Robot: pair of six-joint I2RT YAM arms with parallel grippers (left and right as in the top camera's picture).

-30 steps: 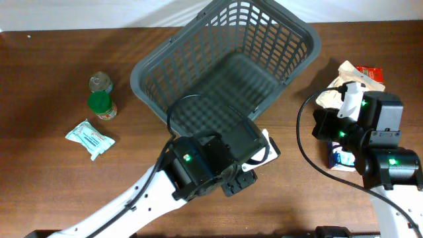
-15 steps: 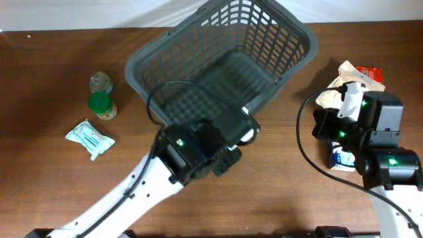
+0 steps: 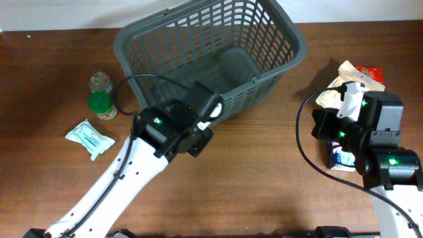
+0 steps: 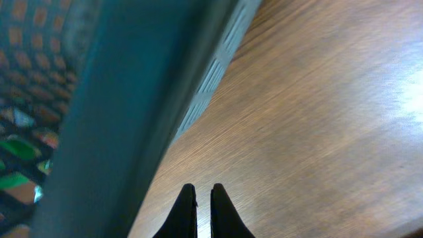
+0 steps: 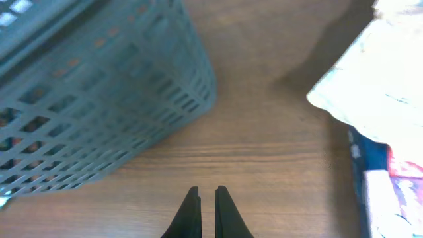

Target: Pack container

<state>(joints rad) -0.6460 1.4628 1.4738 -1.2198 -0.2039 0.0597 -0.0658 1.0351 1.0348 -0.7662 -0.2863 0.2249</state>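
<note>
The container (image 3: 210, 54), a large dark grey lattice basket, stands at the back middle of the table with nothing visible inside. My left gripper (image 3: 210, 116) is shut and holds nothing, right against the basket's near wall. In the left wrist view the wall (image 4: 132, 99) fills the left side beside the closed gripper (image 4: 203, 195). My right gripper (image 3: 316, 125) hovers at the right, shut and empty. In the right wrist view it (image 5: 207, 195) hangs over bare wood, with the basket (image 5: 99, 99) off to its left.
Left of the basket stand a green-lidded jar (image 3: 101, 104) and a can (image 3: 100, 82), with a white-blue packet (image 3: 90, 138) nearer the front. A white bag (image 3: 353, 82), a red pack (image 3: 371, 73) and a blue carton (image 3: 340, 158) lie by the right arm.
The left arm has swung left and toward the back, and the basket has slid left and back with it. The right arm has not moved.
</note>
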